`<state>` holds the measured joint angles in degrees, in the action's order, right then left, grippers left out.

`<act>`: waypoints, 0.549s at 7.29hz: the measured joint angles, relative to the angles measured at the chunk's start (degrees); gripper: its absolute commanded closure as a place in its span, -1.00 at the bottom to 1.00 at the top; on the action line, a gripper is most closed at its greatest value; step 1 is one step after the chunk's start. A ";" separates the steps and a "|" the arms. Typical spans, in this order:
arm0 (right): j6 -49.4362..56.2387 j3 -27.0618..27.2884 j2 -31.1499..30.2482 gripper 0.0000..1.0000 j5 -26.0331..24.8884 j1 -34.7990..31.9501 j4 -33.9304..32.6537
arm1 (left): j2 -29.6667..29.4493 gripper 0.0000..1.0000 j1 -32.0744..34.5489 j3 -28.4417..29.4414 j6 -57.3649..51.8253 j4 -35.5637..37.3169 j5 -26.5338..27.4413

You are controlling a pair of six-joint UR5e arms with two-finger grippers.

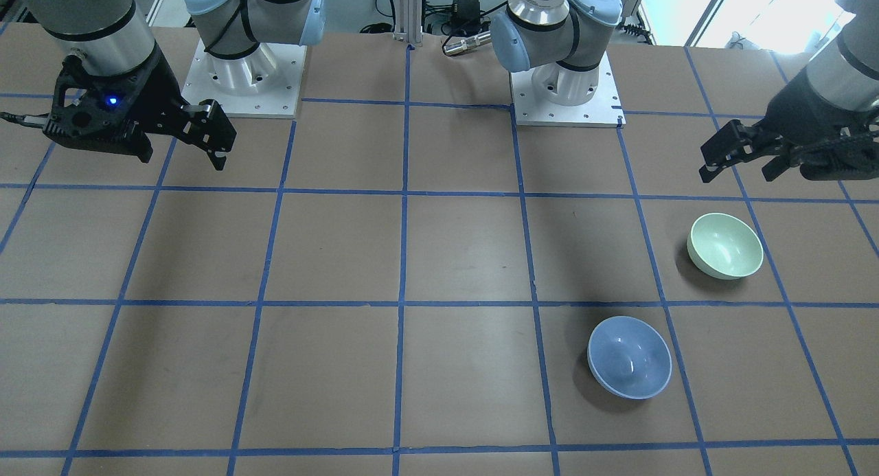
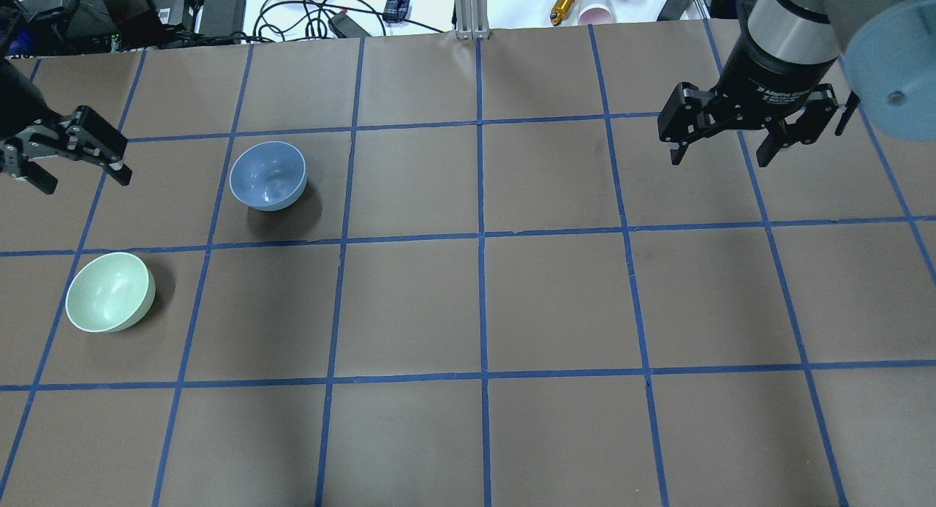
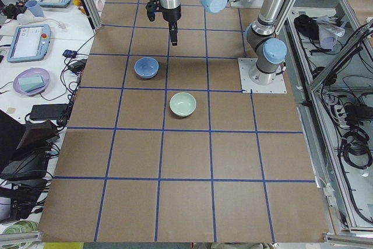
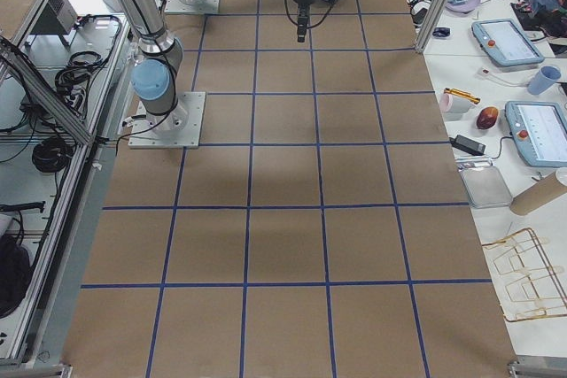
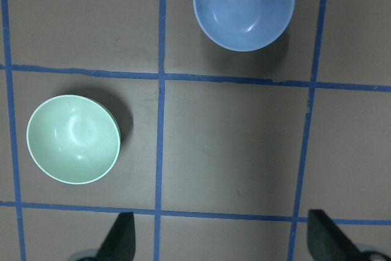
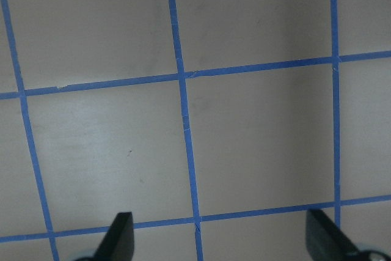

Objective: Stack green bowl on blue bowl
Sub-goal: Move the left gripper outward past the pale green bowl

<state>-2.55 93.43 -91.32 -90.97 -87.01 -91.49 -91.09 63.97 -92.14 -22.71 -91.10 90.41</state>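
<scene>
The pale green bowl (image 2: pixel 110 292) sits upright on the table at the left, also in the front view (image 1: pixel 725 246) and the left wrist view (image 5: pixel 73 139). The light blue bowl (image 2: pixel 268 175) sits upright about one grid square farther out and to the right, apart from the green bowl; it also shows in the front view (image 1: pixel 629 357) and the left wrist view (image 5: pixel 244 7). My left gripper (image 2: pixel 86 181) is open and empty, above the table beyond the green bowl. My right gripper (image 2: pixel 720 159) is open and empty, high over the far right squares, away from both bowls.
The brown table (image 2: pixel 482 309) carries a blue tape grid. Two arm bases (image 1: pixel 240 71) (image 1: pixel 566 84) stand on the robot's side. Cables, power bricks and small items (image 2: pixel 219 6) lie beyond the far edge. Side benches hold tablets (image 4: pixel 500 40).
</scene>
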 measured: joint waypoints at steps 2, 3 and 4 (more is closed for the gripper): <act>0.00 0.00 0.00 -1.00 0.02 0.00 0.00 | -1.03 -1.00 -7.52 -4.46 -9.29 6.23 -0.10; 0.00 0.00 0.00 -1.00 0.04 0.00 0.00 | -1.55 -1.00 -10.49 -7.47 -13.35 10.86 -0.34; 0.00 0.00 0.00 -1.00 0.02 0.00 0.00 | -2.35 -1.00 -13.30 -10.68 -16.84 15.74 -1.28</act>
<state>-2.55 93.43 -91.32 -90.94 -87.01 -91.49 -93.44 50.68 -102.81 -39.55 -75.36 89.13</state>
